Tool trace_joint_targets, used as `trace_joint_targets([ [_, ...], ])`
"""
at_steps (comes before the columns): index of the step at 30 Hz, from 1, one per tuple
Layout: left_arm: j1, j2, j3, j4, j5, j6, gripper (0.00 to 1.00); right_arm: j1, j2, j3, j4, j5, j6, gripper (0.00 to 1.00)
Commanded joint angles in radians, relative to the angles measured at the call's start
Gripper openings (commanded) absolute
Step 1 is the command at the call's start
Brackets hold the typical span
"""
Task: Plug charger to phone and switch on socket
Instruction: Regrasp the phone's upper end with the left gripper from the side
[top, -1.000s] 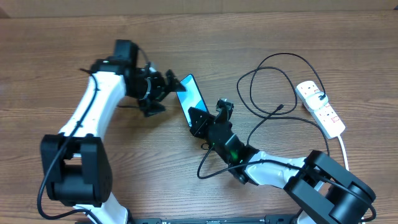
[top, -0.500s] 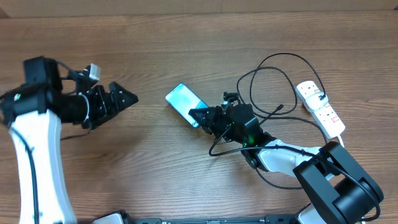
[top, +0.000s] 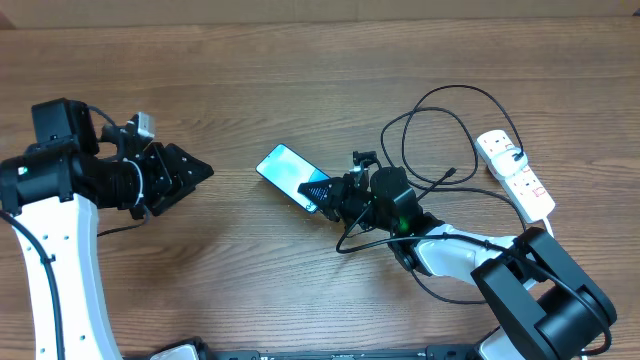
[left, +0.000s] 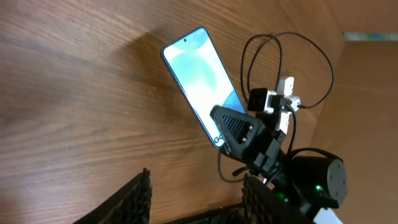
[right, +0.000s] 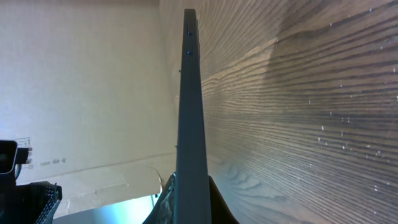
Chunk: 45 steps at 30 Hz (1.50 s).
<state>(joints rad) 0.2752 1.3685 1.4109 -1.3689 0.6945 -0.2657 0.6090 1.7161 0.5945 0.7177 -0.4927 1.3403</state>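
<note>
Phone (top: 288, 172), mid-table: long axis diagonal, top end pointing far-left, bottom end near-right.
Right gripper (top: 320, 190) clamped on its bottom end; left gripper (top: 203, 170) partly open, empty, well apart.

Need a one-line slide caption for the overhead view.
Right gripper clamps the phone by one end, centre frame; left gripper sits apart, empty; charger loops beside the socket at right.

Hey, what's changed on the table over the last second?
The left gripper pulled away from the phone, far leftward. The right gripper, still shut on the phone's lower end, swung its free end left. The power strip stayed put.
</note>
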Motion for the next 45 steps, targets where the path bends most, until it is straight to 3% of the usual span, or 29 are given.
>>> trace_joint_targets([
  [1, -0.031, 0.004, 0.008, -0.004, -0.005, -0.098, 0.67, -0.005, -0.022, 0.023, 0.022, -0.041, 0.044, 0.04],
  [3, -0.052, 0.004, 0.003, 0.000, -0.023, -0.166, 0.89, -0.005, -0.022, 0.023, 0.022, -0.070, 0.119, 0.04],
  [5, -0.074, 0.004, -0.013, 0.019, -0.060, -0.232, 1.00, -0.005, -0.022, 0.023, 0.022, -0.090, 0.198, 0.04],
  [10, -0.146, 0.004, -0.123, 0.095, -0.084, -0.422, 1.00, -0.005, -0.022, 0.023, 0.024, -0.152, 0.470, 0.04],
  [14, -0.213, 0.004, -0.245, 0.155, -0.084, -0.573, 1.00, -0.005, -0.022, 0.023, 0.118, -0.167, 0.569, 0.04],
  [20, -0.271, 0.005, -0.318, 0.174, -0.074, -0.748, 0.95, -0.005, -0.021, 0.023, 0.190, -0.156, 0.617, 0.04],
  [28, -0.276, 0.005, -0.319, 0.280, -0.077, -0.956, 0.96, 0.031, -0.021, 0.023, 0.190, -0.177, 0.805, 0.04],
  [35, -0.276, 0.005, -0.320, 0.356, -0.080, -0.991, 0.94, 0.066, -0.021, 0.023, 0.237, -0.204, 0.821, 0.04],
  [37, -0.282, 0.005, -0.323, 0.354, -0.098, -0.991, 0.90, 0.066, -0.021, 0.023, 0.291, -0.209, 0.821, 0.04],
  [39, -0.306, 0.005, -0.326, 0.357, -0.123, -1.000, 0.79, 0.066, -0.021, 0.023, 0.333, -0.217, 0.821, 0.04],
  [45, -0.372, 0.005, -0.327, 0.435, -0.156, -1.051, 0.58, 0.066, -0.021, 0.023, 0.324, -0.243, 0.822, 0.04],
])
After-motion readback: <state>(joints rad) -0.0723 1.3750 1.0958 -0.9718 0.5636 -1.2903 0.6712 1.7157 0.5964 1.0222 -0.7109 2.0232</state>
